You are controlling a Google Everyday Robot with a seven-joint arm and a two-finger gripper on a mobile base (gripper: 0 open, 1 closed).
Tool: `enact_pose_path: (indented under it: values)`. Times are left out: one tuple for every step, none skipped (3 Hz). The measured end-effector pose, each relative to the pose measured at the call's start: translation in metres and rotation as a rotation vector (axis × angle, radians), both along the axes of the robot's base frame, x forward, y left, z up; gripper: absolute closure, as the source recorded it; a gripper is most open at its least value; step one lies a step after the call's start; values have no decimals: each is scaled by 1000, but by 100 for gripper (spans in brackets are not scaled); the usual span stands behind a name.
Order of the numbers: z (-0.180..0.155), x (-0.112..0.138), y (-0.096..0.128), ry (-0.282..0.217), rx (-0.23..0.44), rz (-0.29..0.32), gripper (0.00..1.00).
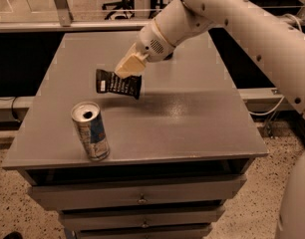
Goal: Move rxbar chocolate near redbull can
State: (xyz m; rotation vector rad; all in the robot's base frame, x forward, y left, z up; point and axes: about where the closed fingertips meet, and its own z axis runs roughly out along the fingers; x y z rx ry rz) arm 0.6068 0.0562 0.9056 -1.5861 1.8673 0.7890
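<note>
Plainly, the gripper (pixel 124 72) is clamped on the top edge of the bar (pixel 117 84), its pale fingers pinching the wrapper so that the bar hangs below them, tilted, print side to the camera. The bar is over the left-centre of the table (pixel 192 118), behind the can (pixel 91 132) and a little to its right as seen from the camera. It looks lifted clear of the surface, though whether its lower edge brushes the top I cannot say for sure.

The can stands upright near the front left edge, apart from the bar.

I judge this to be the carry step: the bar is grasped and partway to the can. The next move calls for bringing it forward and a touch left, lowering it to the table just beside the can without knocking that slim can over, then letting go.

The arm (pixel 232 19) comes in from the upper right, reaching across the back of the table with the wrist angled down and to the left. Drawers (pixel 142 199) sit below the tabletop.
</note>
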Motion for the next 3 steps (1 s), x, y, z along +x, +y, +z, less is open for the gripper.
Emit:
enact_pose_path:
  values:
    - [-8,-21,-5,60,-5,6,100]
    - [-22,-44,2,133,7,22,100]
    - [-32,-62,11,190,21,35,100]
